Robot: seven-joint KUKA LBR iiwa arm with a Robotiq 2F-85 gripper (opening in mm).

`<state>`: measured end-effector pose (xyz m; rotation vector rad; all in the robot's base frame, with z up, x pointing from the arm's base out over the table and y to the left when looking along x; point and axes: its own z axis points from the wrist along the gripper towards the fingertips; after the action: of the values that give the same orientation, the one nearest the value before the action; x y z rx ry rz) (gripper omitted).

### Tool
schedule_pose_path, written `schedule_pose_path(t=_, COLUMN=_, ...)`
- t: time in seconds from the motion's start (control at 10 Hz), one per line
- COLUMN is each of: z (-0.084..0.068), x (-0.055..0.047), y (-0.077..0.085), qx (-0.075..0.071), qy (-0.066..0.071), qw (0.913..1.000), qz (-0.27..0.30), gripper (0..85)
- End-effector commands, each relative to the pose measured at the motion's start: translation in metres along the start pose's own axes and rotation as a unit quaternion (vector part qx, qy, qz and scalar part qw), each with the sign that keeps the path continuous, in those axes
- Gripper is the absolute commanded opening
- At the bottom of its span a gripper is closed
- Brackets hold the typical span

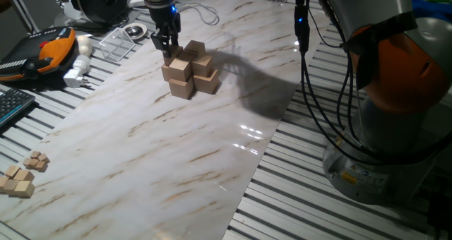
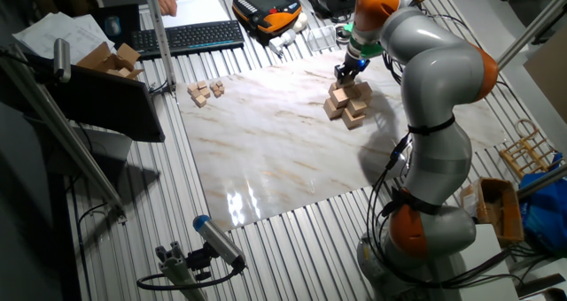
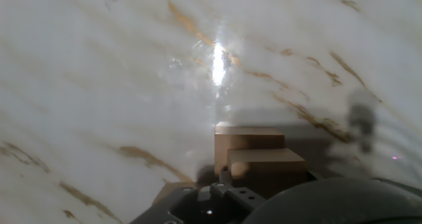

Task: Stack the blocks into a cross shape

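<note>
While poised over the far side of the marble-patterned board (image 1: 176,148), gripper (image 1: 168,50) hanging with fingertips down at the back edge of the blocks (image 1: 189,69), touching or just above them. Cannot tell how far the fingers are parted, nor whether anything is held. Blocks clustered in a tight pile, some stacked on others, towards the board's far end. Small wooden cubes (image 1: 21,176) lying close together at the near left. Orange pendant (image 1: 39,53) at the far left.

Grey arm (image 2: 425,62) (orange joints, black cables)
</note>
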<state>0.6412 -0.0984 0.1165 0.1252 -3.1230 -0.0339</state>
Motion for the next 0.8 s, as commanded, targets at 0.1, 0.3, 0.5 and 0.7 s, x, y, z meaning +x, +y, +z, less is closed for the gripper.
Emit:
schedule_pose_path(t=0.1, z=0.0001, x=-0.0001, y=0.0003, qx=0.002, qy=0.002, qw=1.0, qz=0.003, gripper=0.0)
schedule_pose_path(t=0.3, z=0.0004, x=-0.0004, y=0.001, qx=-0.003, qy=0.004, qw=1.0, qz=0.007, gripper=0.0)
schedule_pose_path(t=0.5, z=0.0009, x=-0.0008, y=0.0016, qx=-0.005, qy=0.003, qw=0.9999, qz=0.01, gripper=0.0)
schedule_pose_path(t=0.7, z=0.0014, x=-0.0012, y=0.0024, qx=-0.002, qy=-0.001, qw=0.9999, qz=0.012, gripper=0.0)
